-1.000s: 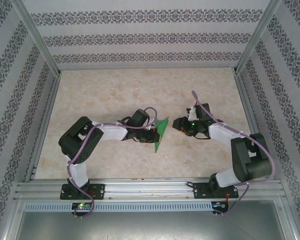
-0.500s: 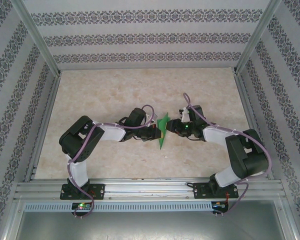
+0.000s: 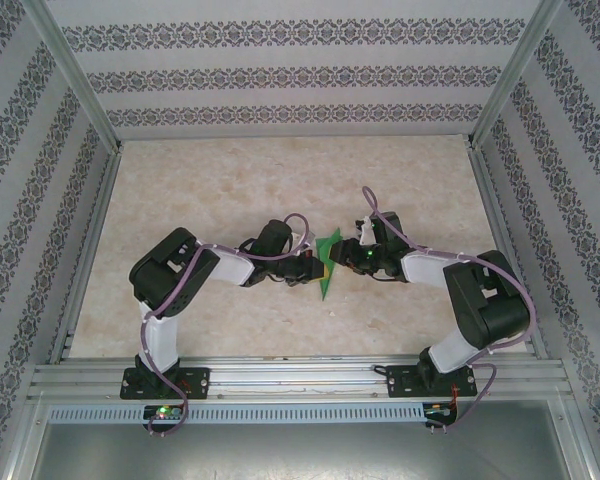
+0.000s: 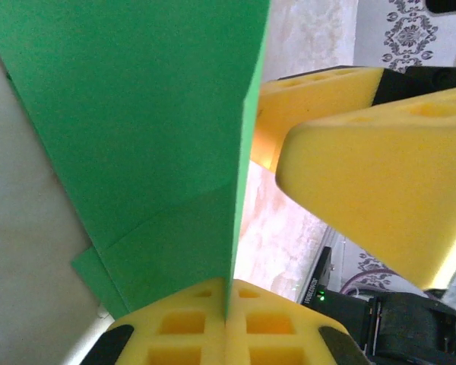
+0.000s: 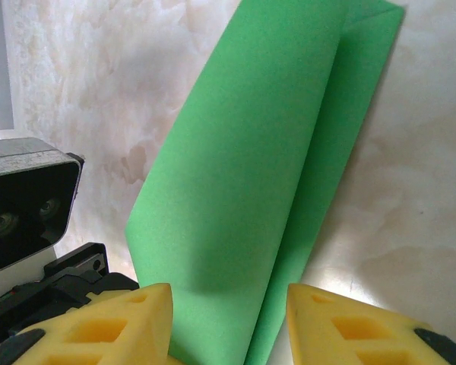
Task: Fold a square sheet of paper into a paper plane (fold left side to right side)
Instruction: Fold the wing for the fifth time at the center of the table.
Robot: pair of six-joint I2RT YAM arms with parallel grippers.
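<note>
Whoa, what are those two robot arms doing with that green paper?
They are folding a sheet of green paper into a paper plane. The left gripper is pinched shut on one edge of the paper, holding it near the middle of the table. The right gripper is open, with its yellow fingers on either side of the partly folded sheet. It isn't squeezing the paper yet.

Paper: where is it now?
In the top view the paper sits mid-table between the two arms. The left gripper is shut on one edge, and the open right gripper straddles it from the right.
</note>
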